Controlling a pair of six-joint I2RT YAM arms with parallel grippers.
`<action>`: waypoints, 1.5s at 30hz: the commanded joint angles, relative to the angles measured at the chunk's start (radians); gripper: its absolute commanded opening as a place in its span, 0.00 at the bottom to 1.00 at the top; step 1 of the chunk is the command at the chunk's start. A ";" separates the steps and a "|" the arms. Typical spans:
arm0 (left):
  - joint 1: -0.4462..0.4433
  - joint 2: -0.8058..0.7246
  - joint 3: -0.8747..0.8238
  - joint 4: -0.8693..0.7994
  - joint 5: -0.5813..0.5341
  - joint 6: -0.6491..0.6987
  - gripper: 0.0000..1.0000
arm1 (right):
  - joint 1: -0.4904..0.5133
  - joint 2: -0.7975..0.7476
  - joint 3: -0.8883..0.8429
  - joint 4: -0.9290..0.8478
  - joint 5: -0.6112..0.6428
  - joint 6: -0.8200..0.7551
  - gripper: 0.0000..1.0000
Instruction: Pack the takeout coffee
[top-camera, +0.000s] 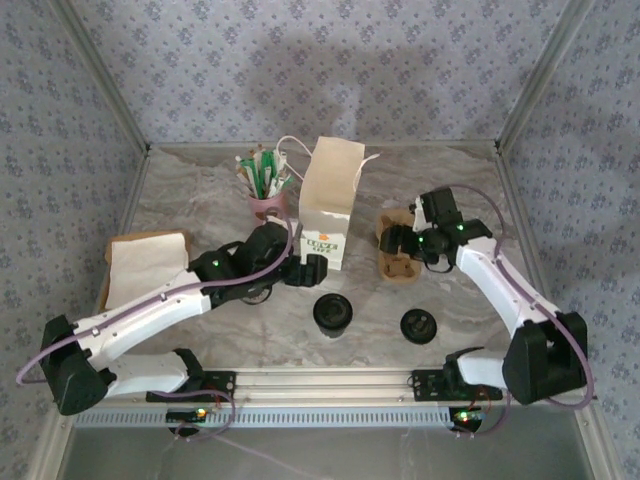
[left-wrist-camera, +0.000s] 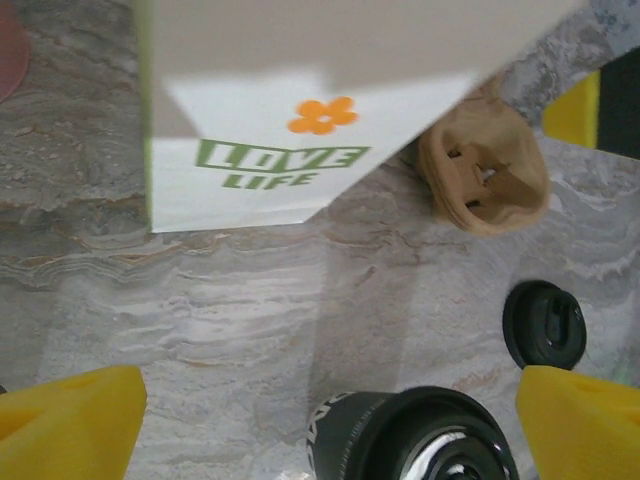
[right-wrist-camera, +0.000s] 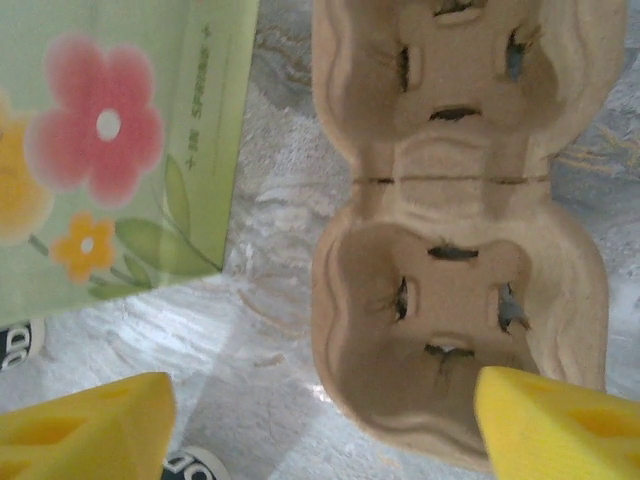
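Ok so the coffee cup (top-camera: 333, 314) sits on the table just in front of the white bag (top-camera: 330, 200), not packed yet. Left gripper (left-wrist-camera: 330, 400) hangs close to the bag's front, fingers spread wide, holding nothing. Right gripper (right-wrist-camera: 325, 385) is spread too, hovering above the pulp cup carrier (right-wrist-camera: 450, 280) just right of the bag.

Worries imo: the bag looks tall + light, so one nudge from the left arm prob tips it. A loose lid (top-camera: 420, 325) lies front-right of the bag, and w/ the glare I can't tell if the cup's black top is seated, so a squeeze could slop coffee. Thin carrier wall may fold or slip.
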 joint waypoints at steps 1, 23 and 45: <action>0.006 -0.010 0.002 0.042 0.063 0.023 0.95 | 0.008 0.054 0.071 -0.075 0.122 -0.048 0.71; 0.005 0.000 -0.084 0.128 0.125 0.062 0.94 | 0.063 0.381 0.311 -0.150 0.298 -0.053 0.49; 0.005 -0.009 -0.104 0.133 0.120 0.082 0.94 | 0.103 0.491 0.335 -0.192 0.380 -0.018 0.47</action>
